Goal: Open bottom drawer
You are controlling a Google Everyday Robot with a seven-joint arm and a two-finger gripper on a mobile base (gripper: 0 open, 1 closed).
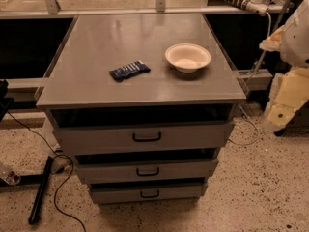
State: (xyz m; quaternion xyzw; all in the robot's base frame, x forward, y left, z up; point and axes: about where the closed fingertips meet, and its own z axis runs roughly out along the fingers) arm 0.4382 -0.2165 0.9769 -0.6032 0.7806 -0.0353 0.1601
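Bottom drawer (147, 193) lies low, well left of the tool (284, 103); tool's state unclear

The bottom drawer (120, 194) is a grey metal drawer at the foot of the cabinet (140, 62), with the narrowest and shortest front there. The front is level and faces the camera. A small black bar handle (149, 194) sits at its centre, lying horizontal. A dark strip of interior shows along the top edge of the front; how far it is pulled out cannot be told. It lies low and to the left of the gripper (279, 115), well apart from it, and nothing touches the handle.
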